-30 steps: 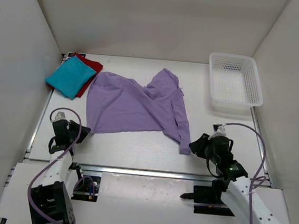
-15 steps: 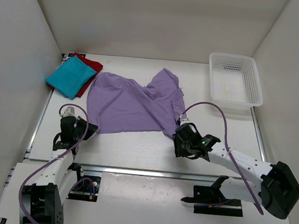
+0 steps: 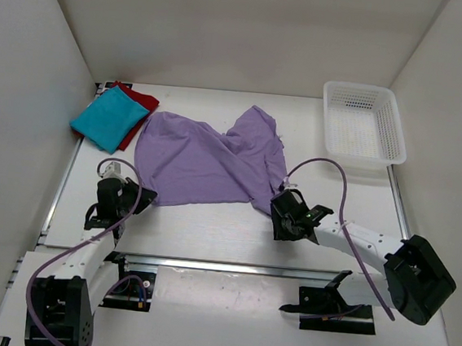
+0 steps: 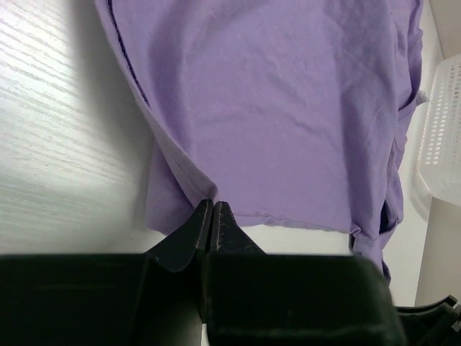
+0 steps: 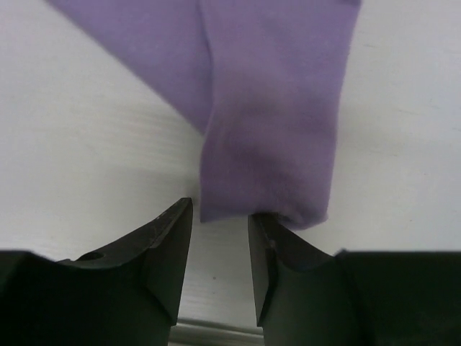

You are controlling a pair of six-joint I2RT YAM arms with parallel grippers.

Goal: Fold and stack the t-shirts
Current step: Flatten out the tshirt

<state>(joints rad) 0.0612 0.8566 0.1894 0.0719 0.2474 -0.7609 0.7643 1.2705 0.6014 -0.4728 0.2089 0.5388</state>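
The lavender t-shirt (image 3: 208, 158) lies spread and rumpled in the middle of the table. The teal t-shirt (image 3: 109, 120) lies folded on the red t-shirt (image 3: 142, 99) at the far left. My left gripper (image 3: 136, 194) is at the lavender shirt's near left corner. In the left wrist view its jaws (image 4: 213, 207) are shut, pinching the hem of the lavender fabric (image 4: 274, 108). My right gripper (image 3: 281, 216) is at the shirt's near right tip. It is open (image 5: 220, 213), one finger on each side of the edge of the hanging fabric end (image 5: 270, 158).
A white mesh basket (image 3: 363, 124) stands at the far right, and its wall shows in the left wrist view (image 4: 439, 137). White walls close in the table on three sides. A metal rail (image 3: 230, 266) runs along the near edge between the arm bases.
My left gripper crept forward to the shirt's corner and shut on it. The right gripper turned and sank lower at the shirt's tip, and its jaws opened wider.
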